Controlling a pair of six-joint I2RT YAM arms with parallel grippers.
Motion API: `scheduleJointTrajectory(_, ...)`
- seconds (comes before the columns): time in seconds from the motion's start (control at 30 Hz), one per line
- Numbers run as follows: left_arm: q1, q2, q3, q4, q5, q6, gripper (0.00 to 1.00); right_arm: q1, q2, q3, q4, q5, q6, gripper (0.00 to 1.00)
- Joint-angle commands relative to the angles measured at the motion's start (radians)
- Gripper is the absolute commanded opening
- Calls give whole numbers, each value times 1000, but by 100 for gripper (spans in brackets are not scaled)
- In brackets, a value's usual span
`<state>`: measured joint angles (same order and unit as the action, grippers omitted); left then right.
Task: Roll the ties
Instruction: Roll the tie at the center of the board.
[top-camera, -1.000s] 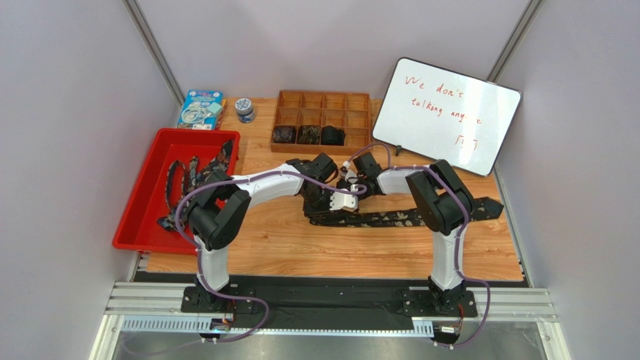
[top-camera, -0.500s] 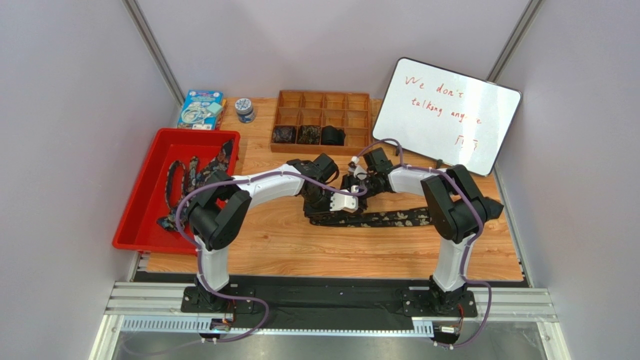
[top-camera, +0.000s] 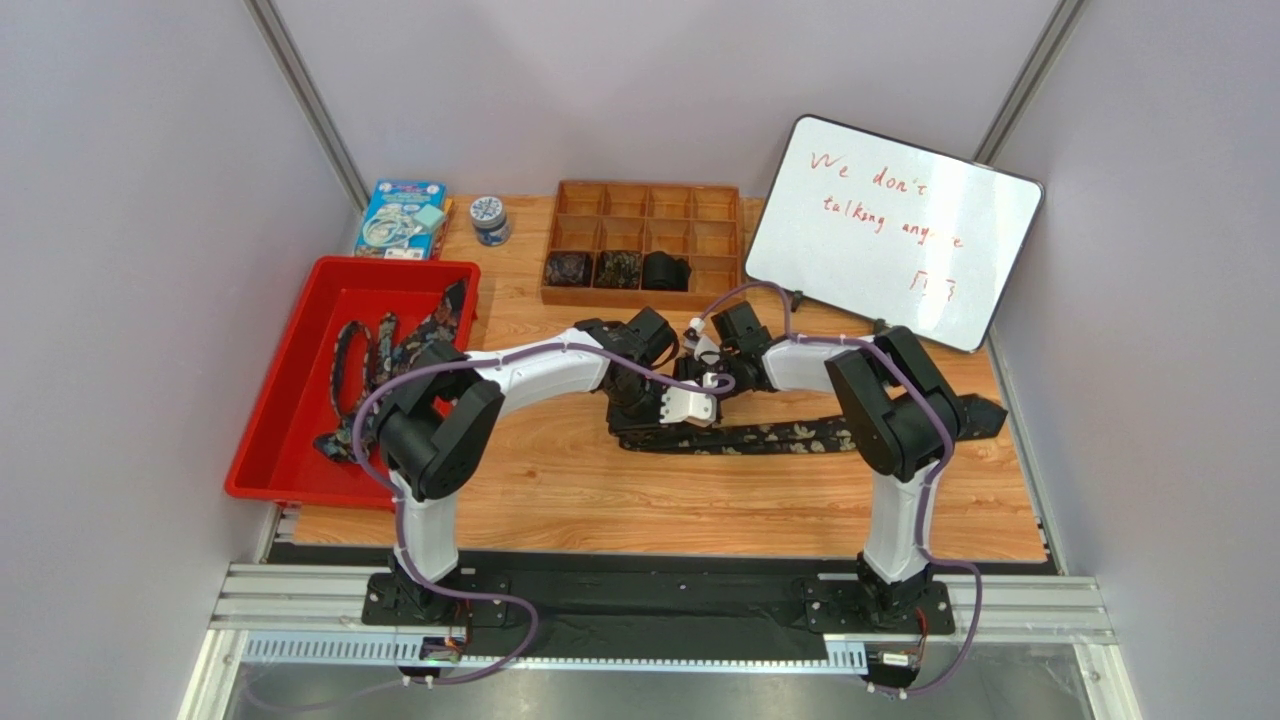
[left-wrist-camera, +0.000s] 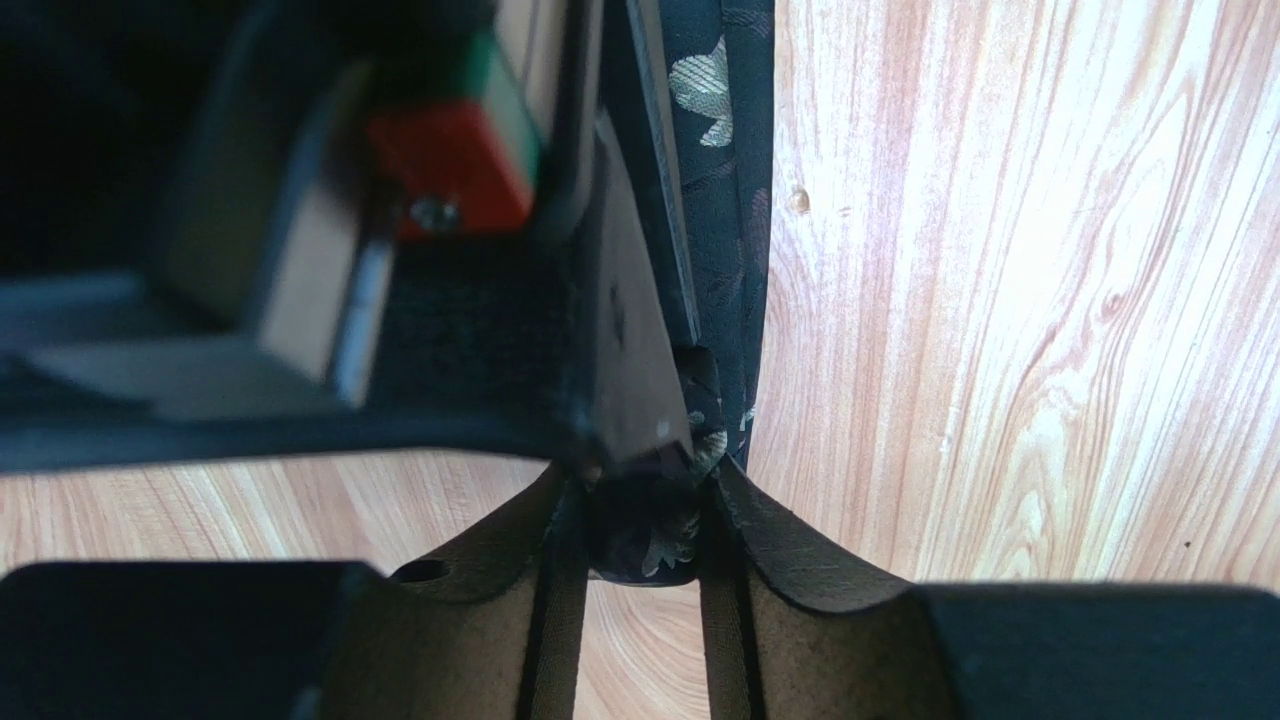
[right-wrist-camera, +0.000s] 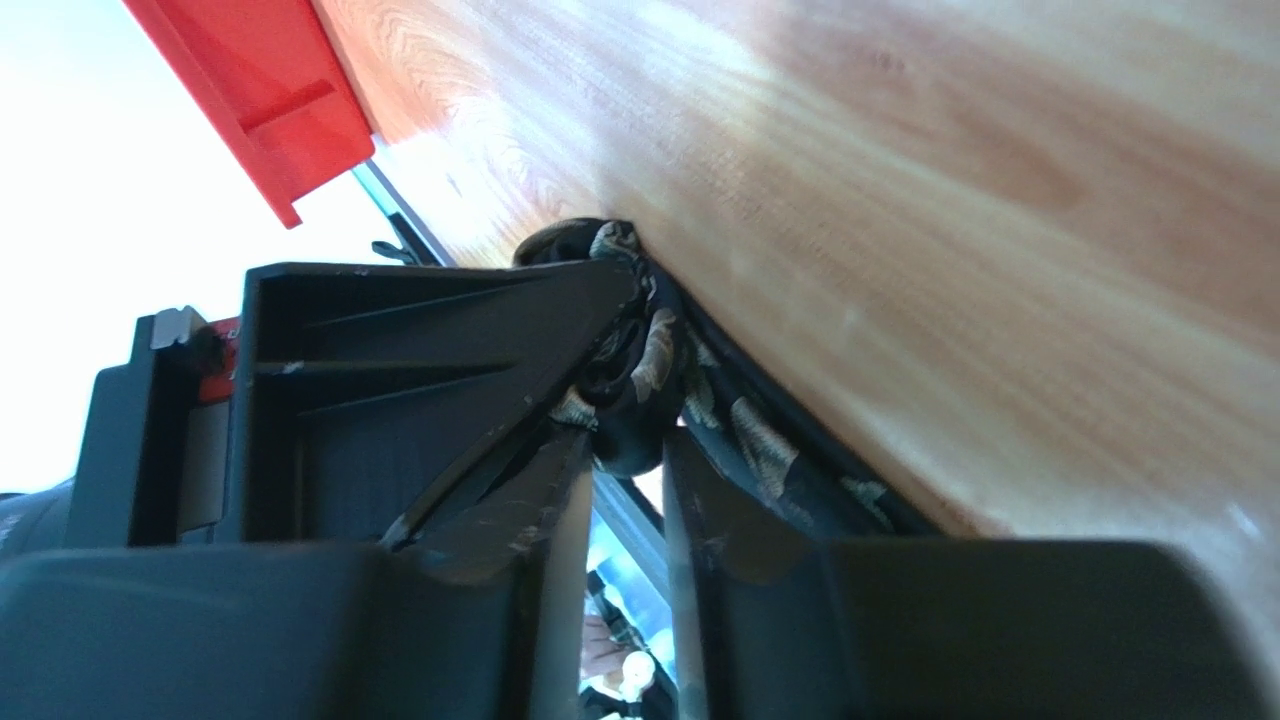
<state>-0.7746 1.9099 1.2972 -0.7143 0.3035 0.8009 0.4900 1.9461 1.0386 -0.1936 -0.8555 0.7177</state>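
A dark tie with pale floral speckles (top-camera: 781, 438) lies stretched along the wooden table, its left end wound into a small coil. My left gripper (top-camera: 666, 405) is shut on that coil; the left wrist view shows the coil (left-wrist-camera: 649, 528) pinched between both fingers (left-wrist-camera: 781, 563), with the strip (left-wrist-camera: 724, 210) running away. My right gripper (top-camera: 700, 369) meets it from the back and is shut on the same coil (right-wrist-camera: 628, 393). Its fingers (right-wrist-camera: 511, 525) press against the left gripper's body (right-wrist-camera: 376, 390).
A red tray (top-camera: 286, 402) at the left holds more loose ties (top-camera: 368, 360). A wooden compartment box (top-camera: 706, 203) at the back holds three rolled coils (top-camera: 616, 270). A whiteboard (top-camera: 894, 225) leans at the back right. A blue box (top-camera: 403, 219) and a small jar (top-camera: 489, 221) stand at the back left.
The right arm's wrist and elbow have shifted a little toward the right. Both grippers stay joined at the tie's coiled left end. The left arm has barely moved.
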Motion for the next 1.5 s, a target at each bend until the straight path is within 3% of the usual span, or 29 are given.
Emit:
scheduleJointTrajectory(0.0,1,63,-27,-54,-38,17,38,10,25,20,31,10,6,2)
scheduleJointTrajectory(0.23,80,-49,-52,2,87,-26,66,5,1,-3,-9,3,-7,0)
scheduleJointTrajectory(0.3,106,-129,-90,51,155,-35,82,5,10,-2,-7,4,-4,0)
scheduleJointTrajectory(0.33,106,-165,-99,62,164,-34,95,5,16,-2,-10,3,-4,0)
scheduleJointTrajectory(0.53,64,-106,-64,58,118,-55,97,4,30,-2,-10,0,-1,0)
scheduleJointTrajectory(0.73,0,-45,-49,90,-15,-71,97,-2,25,-6,-10,-16,9,0)
scheduleJointTrajectory(0.97,-35,6,-45,110,-99,-65,87,-2,20,-25,17,-36,45,0)
scheduleJointTrajectory(1.17,-32,17,-36,81,-89,-43,55,-10,-7,-35,14,-65,66,0)
scheduleJointTrajectory(1.2,-34,8,-39,79,-81,-36,44,-16,-24,-37,11,-66,68,0)
scheduleJointTrajectory(1.3,-34,3,-53,75,-84,-5,27,-30,-30,-35,-21,-70,52,0)
scheduleJointTrajectory(1.37,-32,0,-67,65,-89,6,25,-31,-21,-28,-49,-53,19,0)
scheduleJointTrajectory(1.47,-34,-17,-84,50,-64,26,29,-39,13,-15,-56,-21,-6,0)
